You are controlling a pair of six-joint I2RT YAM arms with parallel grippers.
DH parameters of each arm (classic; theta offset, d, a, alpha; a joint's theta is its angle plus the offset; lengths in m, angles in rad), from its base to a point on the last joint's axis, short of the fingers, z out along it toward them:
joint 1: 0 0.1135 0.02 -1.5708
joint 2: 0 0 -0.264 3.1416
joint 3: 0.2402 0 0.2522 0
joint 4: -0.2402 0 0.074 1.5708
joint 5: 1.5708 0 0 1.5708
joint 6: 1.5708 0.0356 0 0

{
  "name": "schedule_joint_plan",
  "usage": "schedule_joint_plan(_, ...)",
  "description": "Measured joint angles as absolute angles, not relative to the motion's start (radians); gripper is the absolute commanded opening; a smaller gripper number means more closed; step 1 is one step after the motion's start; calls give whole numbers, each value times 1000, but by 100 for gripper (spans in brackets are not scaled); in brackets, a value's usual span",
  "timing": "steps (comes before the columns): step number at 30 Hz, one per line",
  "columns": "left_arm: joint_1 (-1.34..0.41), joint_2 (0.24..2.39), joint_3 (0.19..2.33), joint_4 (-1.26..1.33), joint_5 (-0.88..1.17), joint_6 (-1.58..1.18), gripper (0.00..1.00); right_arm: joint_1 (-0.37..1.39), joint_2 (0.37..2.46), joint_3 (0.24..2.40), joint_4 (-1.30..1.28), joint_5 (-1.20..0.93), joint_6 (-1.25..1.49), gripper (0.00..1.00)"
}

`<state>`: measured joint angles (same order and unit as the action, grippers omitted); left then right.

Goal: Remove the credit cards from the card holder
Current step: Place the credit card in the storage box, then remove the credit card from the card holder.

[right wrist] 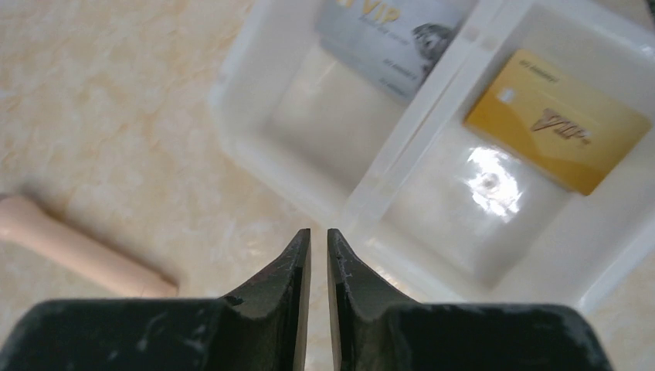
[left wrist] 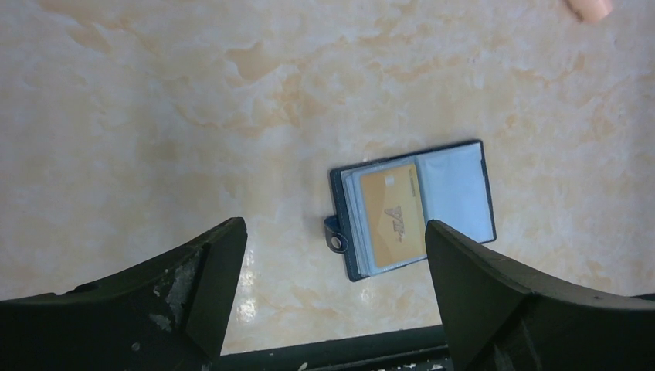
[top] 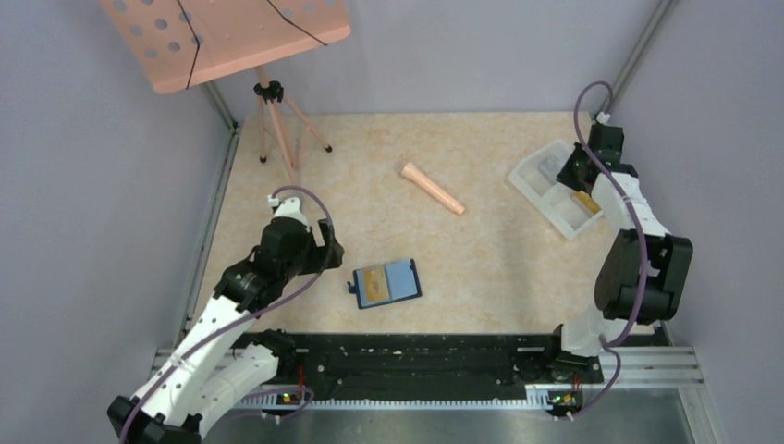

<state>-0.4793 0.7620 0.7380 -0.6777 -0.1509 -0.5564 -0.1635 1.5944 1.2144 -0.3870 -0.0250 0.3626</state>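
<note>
Tray (right wrist: 324, 139) holds two credit cards (right wrist: 556, 131); card holder (left wrist: 456, 193) shows one gold card (left wrist: 392, 212).

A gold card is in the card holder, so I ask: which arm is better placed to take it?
Likely left: the left hand, open, is near the card holder; the right hand is far, over the white tray.

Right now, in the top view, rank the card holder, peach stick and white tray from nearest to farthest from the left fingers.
1. card holder, just right of the left fingers.
2. peach stick, mid-table, farther back.
3. white tray, far right, by the right arm.
</note>
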Motion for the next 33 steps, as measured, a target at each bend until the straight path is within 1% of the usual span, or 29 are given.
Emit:
schedule_joint_plan(3, -479, 822, 706, -647, -93, -579, 86, -91, 1504, 1163, -389, -60, 375, 21)
schedule_joint_plan(6, -479, 872, 659, -609, -14, -609, 84, -10, 1428, 1109, -384, -91, 390, 23)
schedule_joint_plan(10, -479, 937, 600, -542, 63, -650, 80, 115, 1312, 987, -325, -156, 432, 26)
schedule_joint_plan(16, -479, 978, 500, -429, 120, -688, 73, 342, 1245, 828, -191, -234, 521, 28)
schedule_joint_plan(20, -479, 994, 453, -368, 144, -707, 69, 524, 1273, 744, -53, -274, 612, 28)
schedule_joint_plan(26, -479, 1008, 421, -303, 161, -712, 61, 754, 1433, 727, 160, -302, 722, 27)
schedule_joint_plan(30, -479, 1026, 413, -286, 160, -710, 50, 830, 1547, 727, 275, -322, 763, 27)
schedule_joint_plan(33, -479, 1035, 403, -276, 160, -710, 38, 849, 1613, 727, 335, -337, 775, 29)
